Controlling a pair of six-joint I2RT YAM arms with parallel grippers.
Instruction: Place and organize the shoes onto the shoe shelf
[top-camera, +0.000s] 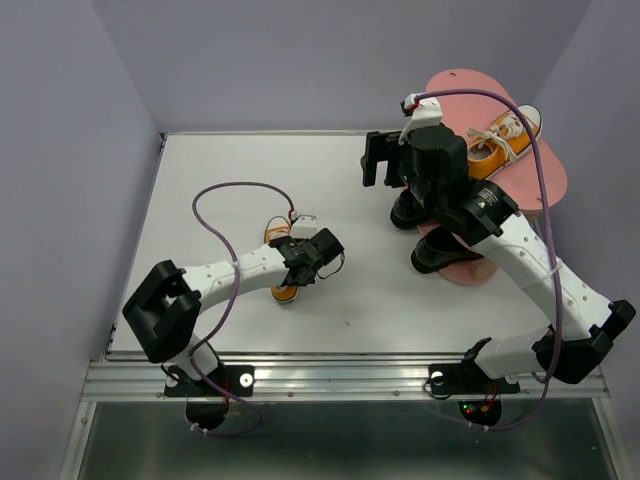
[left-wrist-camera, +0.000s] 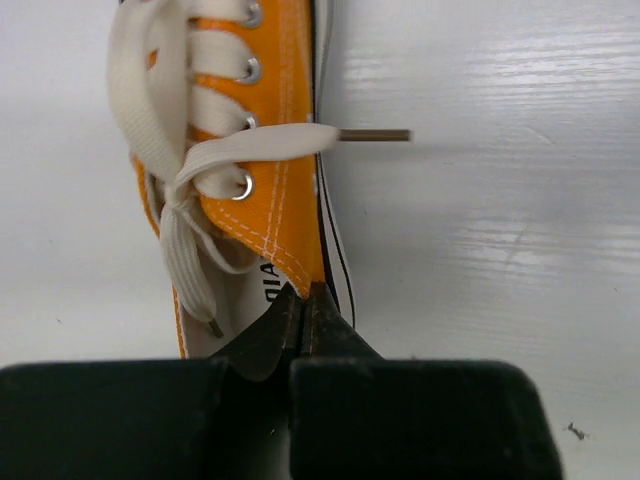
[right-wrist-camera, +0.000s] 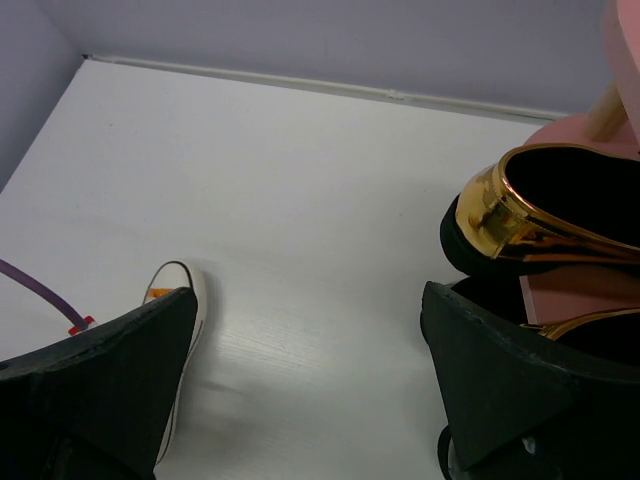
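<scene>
My left gripper (top-camera: 312, 256) is shut on the side wall of an orange sneaker (top-camera: 283, 262) at mid-table. In the left wrist view the closed fingertips (left-wrist-camera: 305, 300) pinch the orange canvas beside the white laces of the sneaker (left-wrist-camera: 255, 190). The pink shoe shelf (top-camera: 545, 185) stands at the back right, with a second orange sneaker (top-camera: 505, 135) on its top board. My right gripper (top-camera: 383, 160) is open and empty, above the table left of the shelf. Its wrist view shows the gripper (right-wrist-camera: 308, 300) wide open. Beside it, a gold loafer (right-wrist-camera: 540, 215) sits on a pink board (right-wrist-camera: 580, 285), with another (right-wrist-camera: 590, 325) beneath.
Two dark shoes (top-camera: 410, 210) (top-camera: 445, 255) sit at the shelf's near-left edge, partly under my right arm; their colour is unclear from above. Purple cables loop over both arms. Walls close in at the left and back. The held sneaker's toe (right-wrist-camera: 175, 290) shows in the right wrist view.
</scene>
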